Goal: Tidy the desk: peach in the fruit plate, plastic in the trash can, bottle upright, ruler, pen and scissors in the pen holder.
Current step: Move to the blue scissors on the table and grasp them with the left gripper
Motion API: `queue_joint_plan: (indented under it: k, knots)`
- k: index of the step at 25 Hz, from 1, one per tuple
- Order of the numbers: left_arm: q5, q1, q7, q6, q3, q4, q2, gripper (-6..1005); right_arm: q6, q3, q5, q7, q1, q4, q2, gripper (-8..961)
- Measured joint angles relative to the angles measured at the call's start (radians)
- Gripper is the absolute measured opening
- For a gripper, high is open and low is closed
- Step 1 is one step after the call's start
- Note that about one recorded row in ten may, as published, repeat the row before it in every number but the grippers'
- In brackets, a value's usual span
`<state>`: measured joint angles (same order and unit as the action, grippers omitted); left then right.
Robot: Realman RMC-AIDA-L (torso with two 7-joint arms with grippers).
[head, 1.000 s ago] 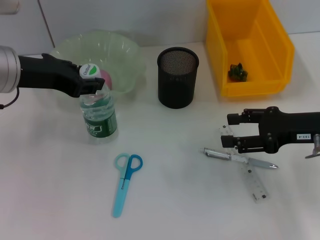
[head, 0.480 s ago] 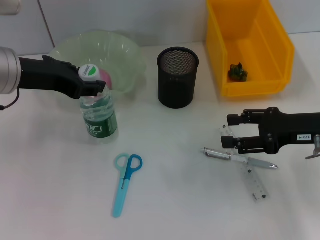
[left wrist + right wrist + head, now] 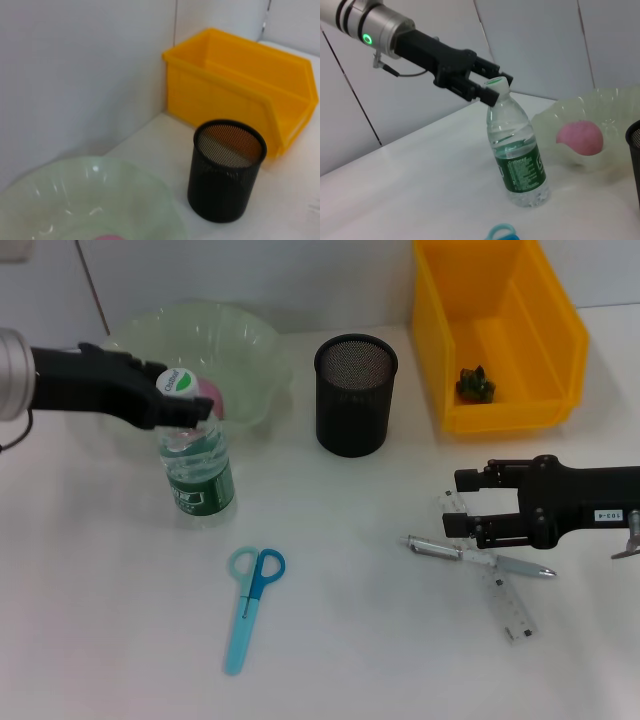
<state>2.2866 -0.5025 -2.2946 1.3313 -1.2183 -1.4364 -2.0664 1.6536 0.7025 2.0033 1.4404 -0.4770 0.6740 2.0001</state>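
Observation:
The bottle stands upright on the table, in front of the green fruit plate that holds the pink peach. My left gripper is open at cap height, its fingers just beside the cap. The blue scissors lie near the table's front. The pen lies across the clear ruler at the right. My right gripper hovers open over their far end. The black mesh pen holder stands at centre back.
The yellow bin at the back right holds a green piece of plastic. A wall runs behind the plate and the bin.
My left gripper has opened wider at the bottle's cap. The bottle stays standing. The right arm has not moved.

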Motion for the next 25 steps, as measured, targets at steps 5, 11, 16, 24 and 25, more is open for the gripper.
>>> queue_joint_plan:
  k: [5,11,16,24,25]
  knots:
    - [-0.06,0.009,0.022,0.011,0.061,-0.027,0.003,745,-0.001,0.0,0.0,0.0,0.001,0.0,0.0,715]
    - [-0.172,0.015,0.1,0.077,0.168,-0.029,0.004,779,-0.001,0.0,0.0,0.0,0.001,-0.002,-0.001,715]
    - [-0.438,0.064,0.274,0.241,0.371,-0.013,0.005,808,0.004,0.0,0.0,0.0,0.002,0.002,-0.001,714]
    - [-0.667,0.126,0.5,0.536,0.515,0.222,0.041,810,0.005,0.0,0.0,0.006,-0.003,0.003,-0.003,713]
    - [-0.67,0.128,0.512,0.543,0.515,0.238,0.043,810,0.006,0.0,0.0,0.007,-0.004,0.004,-0.004,713]
